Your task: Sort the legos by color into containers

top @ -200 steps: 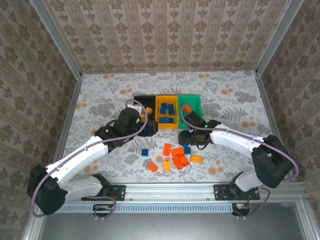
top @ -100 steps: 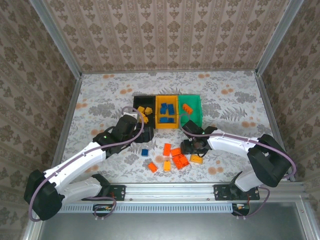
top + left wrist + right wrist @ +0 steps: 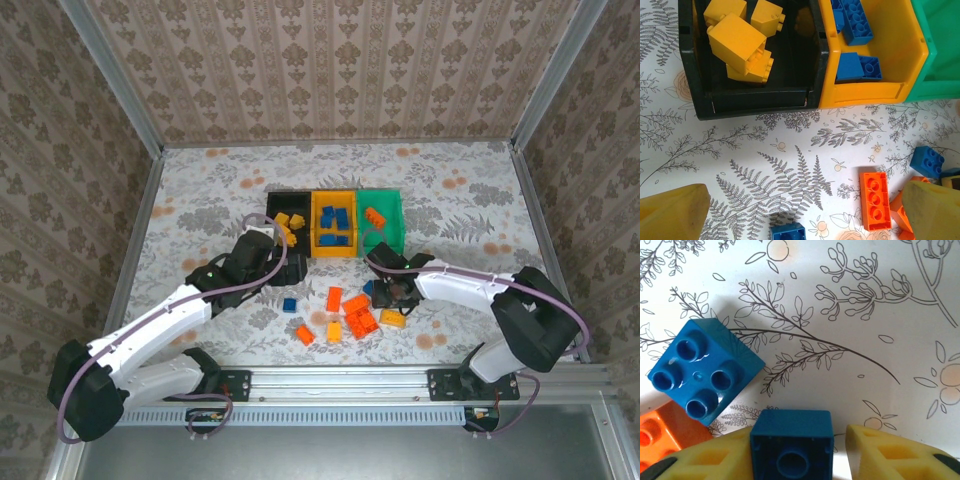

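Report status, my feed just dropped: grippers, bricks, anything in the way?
Left gripper open, empty, near black bin. Right gripper open, straddling blue brick, not clamped. Crowding it: second blue brick, orange brick.

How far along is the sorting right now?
Done: yellow bricks in the black bin, blue bricks in the yellow bin, one orange brick in the green bin. In hand: the right end effector straddles a blue brick. Remaining: roughly ten loose bricks, mostly orange.

Three bins: black bin [image 3: 755, 102], yellow bin [image 3: 865, 95], green bin [image 3: 935, 75]. Outside them on the worktop [image 3: 200, 200]: three blue bricks [image 3: 289, 305], five orange bricks [image 3: 334, 298], two yellow bricks [image 3: 392, 318]. One orange brick [image 3: 374, 216] lies in the green bin.
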Available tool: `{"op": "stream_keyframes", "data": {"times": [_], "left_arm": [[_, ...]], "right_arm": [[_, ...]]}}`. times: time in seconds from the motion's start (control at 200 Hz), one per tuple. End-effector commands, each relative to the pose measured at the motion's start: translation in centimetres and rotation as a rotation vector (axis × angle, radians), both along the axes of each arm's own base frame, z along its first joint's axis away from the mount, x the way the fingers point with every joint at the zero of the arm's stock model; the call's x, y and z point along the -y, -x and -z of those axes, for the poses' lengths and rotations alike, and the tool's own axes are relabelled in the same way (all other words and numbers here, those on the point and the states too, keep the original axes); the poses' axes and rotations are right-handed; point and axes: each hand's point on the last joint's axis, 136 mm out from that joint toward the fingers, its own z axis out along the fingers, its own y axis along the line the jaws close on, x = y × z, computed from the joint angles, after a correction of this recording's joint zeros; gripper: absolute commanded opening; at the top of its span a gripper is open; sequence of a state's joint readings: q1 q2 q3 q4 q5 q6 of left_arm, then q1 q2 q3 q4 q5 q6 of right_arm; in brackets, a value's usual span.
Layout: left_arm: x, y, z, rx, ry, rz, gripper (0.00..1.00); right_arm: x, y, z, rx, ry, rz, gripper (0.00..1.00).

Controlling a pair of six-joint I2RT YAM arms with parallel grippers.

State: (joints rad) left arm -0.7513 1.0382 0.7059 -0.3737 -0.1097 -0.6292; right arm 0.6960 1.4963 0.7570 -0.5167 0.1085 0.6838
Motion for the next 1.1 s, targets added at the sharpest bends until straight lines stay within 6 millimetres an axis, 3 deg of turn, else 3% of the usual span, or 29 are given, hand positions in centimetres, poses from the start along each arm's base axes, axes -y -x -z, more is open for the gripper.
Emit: {"op": "stream_keyframes", "data": {"times": [0.0, 0.12, 0.26, 0.42, 0.56, 0.66, 0.84, 1.095], "left_arm": [[-1.0, 0.3, 0.3, -0.005, -0.017, -0.033, 1.0], [-1.5, 0.3, 0.4, -0.001, -0.025, -0.042, 1.0], [-2.0, 0.5, 0.6, -0.004, -0.037, -0.046, 1.0], [-3.1, 1.0, 1.2, -0.022, -0.052, -0.066, 1.0], [-3.8, 1.6, 1.7, -0.038, -0.06, -0.077, 1.0], [-4.3, 2.1, 1.7, -0.044, -0.059, -0.085, 1.0], [-5.0, 2.9, 1.9, -0.06, -0.068, -0.088, 1.0], [-5.5, 3.6, 2.3, -0.078, -0.073, -0.089, 1.0]], "right_arm": [[0.3, -0.5, 0.3, 0.014, 0.01, 0.008, 0.45], [0.5, -0.6, -0.4, 0.026, 0.003, 0.006, 0.37], [-0.1, -1.7, -4.0, 0.097, -0.025, -0.036, 0.33], [-3.9, -4.9, -10.8, 0.224, -0.142, -0.118, 0.32], [-7.6, -9.3, -12.9, 0.271, -0.161, -0.159, 0.33], [-9.5, -12.7, -13.1, 0.291, -0.132, -0.162, 0.33], [-10.7, -17.5, -11.0, 0.286, -0.059, -0.118, 0.34], [-11.5, -20.2, -9.7, 0.293, 0.003, -0.108, 0.39]]}}
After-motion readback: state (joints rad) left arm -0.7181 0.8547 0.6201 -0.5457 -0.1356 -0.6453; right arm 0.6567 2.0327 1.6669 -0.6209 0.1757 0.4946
